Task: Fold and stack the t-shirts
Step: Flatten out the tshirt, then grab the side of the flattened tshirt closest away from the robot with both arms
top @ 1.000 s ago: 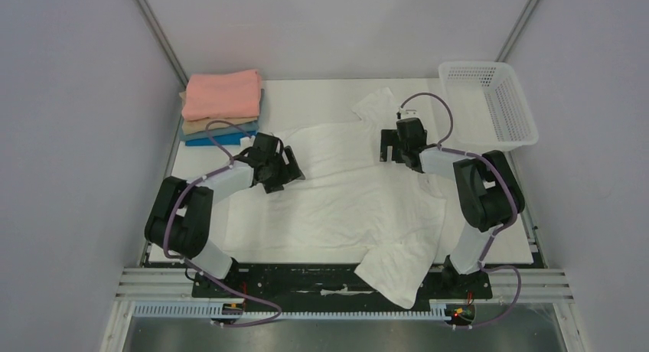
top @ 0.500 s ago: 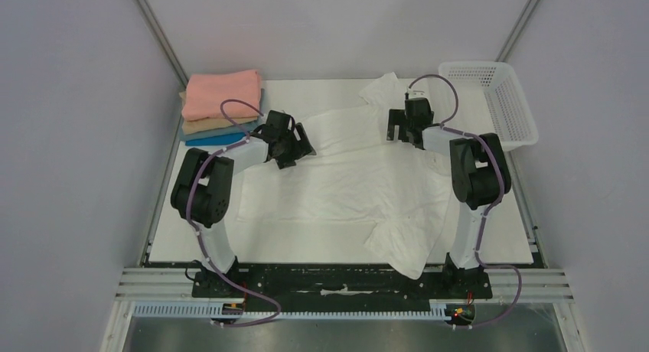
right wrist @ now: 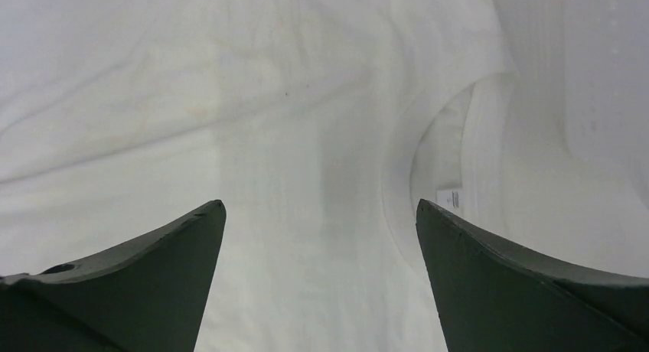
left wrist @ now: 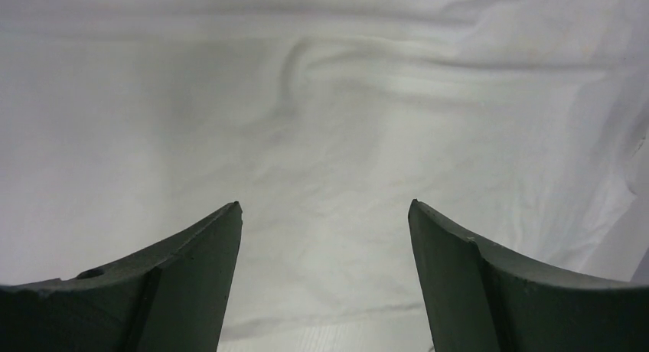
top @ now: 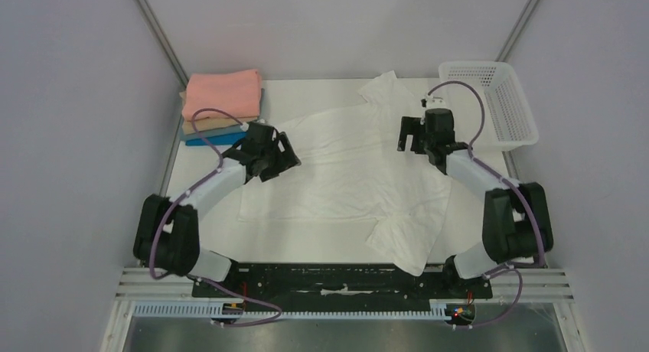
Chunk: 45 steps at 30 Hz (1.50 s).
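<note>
A plain white t-shirt (top: 344, 176) lies spread and wrinkled across the middle of the table. One sleeve (top: 402, 241) reaches the near edge and another (top: 383, 88) points to the back. My left gripper (top: 277, 154) is open over the shirt's left part; its wrist view shows only white cloth (left wrist: 344, 122) between the fingers. My right gripper (top: 412, 134) is open over the right part, next to the collar and label (right wrist: 451, 195). A stack of folded t-shirts stands at the back left: salmon pink (top: 222, 93) on top, tan (top: 218, 125) and bright blue (top: 213, 140) under it.
A white plastic mesh basket (top: 497, 99) stands at the back right corner. Grey walls close in both sides and the back. The black rail (top: 344, 279) with the arm bases runs along the near edge.
Both arms slid the shirt toward the back, and its near sleeve hangs less far over the front edge. The left gripper then drew back to the left, the right gripper moved right.
</note>
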Tool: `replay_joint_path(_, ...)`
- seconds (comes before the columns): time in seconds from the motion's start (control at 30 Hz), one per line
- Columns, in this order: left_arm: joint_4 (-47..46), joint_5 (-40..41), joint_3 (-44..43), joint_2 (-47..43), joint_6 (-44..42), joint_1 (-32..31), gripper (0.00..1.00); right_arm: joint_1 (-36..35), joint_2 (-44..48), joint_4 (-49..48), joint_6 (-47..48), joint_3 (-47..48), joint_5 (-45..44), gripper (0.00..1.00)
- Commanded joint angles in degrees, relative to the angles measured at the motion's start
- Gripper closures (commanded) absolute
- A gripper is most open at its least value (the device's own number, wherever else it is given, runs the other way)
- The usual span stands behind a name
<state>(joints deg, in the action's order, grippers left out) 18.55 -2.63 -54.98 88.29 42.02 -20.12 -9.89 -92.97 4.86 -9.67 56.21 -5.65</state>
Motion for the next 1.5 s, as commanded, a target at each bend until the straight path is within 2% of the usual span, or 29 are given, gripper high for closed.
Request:
replay_joint_path(0.0,12.29,12.65,7.70,-16.50,4.23,-0.35,0.14,0.12,17.39,-7.33,-6.56,-13.57,0.76,0.02)
replay_joint_path(0.17,21.37,23.22,19.70,-34.55,12.71,0.70,0.14,0.10,30.99,-13.60,-9.84,-25.29,5.13,0.02)
replay_joint_path(0.33,21.71,22.24,26.44,-41.96,14.88,4.91,0.16,0.14,34.62,-12.21,-9.29,-27.97,8.44,0.02)
replay_joint_path(0.5,20.14,20.48,29.75,-38.75,15.82,7.60,0.29,0.12,35.74,-11.24,-8.46,-28.47,6.38,0.02)
replay_joint_path(0.63,16.36,20.28,30.85,-33.75,15.82,8.08,0.51,0.15,35.91,-11.44,-8.30,-28.73,6.00,0.02)
replay_joint_path(0.73,12.06,18.18,31.94,-29.46,15.98,8.17,0.55,0.18,35.66,-11.21,-8.24,-28.65,6.00,0.02)
replay_joint_path(0.9,9.07,18.24,31.36,-24.24,15.71,8.25,0.57,0.19,35.64,-10.49,-8.15,-28.61,4.85,0.02)
replay_joint_path(1.0,8.08,17.90,31.05,-22.99,15.30,8.34,0.65,0.08,35.66,-10.16,-7.92,-28.61,4.61,0.02)
replay_joint_path(1.03,7.75,17.75,30.99,-22.94,15.29,8.34,0.73,0.11,35.69,-9.91,-7.99,-28.60,4.58,0.02)
replay_joint_path(1.1,7.32,17.80,30.99,-23.27,15.31,8.34,0.97,0.12,35.83,-9.21,-7.79,-28.50,4.50,0.02)
replay_joint_path(1.23,7.04,18.32,31.49,-25.81,15.20,8.34,0.98,-0.85,36.21,-3.57,-5.41,-26.83,2.04,0.02)
replay_joint_path(1.37,6.74,18.80,32.13,-29.45,14.24,8.34,0.98,-10.38,33.79,8.08,-1.82,-20.65,-6.62,0.02)
replay_joint_path(1.47,6.50,18.16,32.01,-31.25,12.71,8.34,0.98,-16.72,31.10,17.76,-2.95,-17.03,-7.13,0.02)
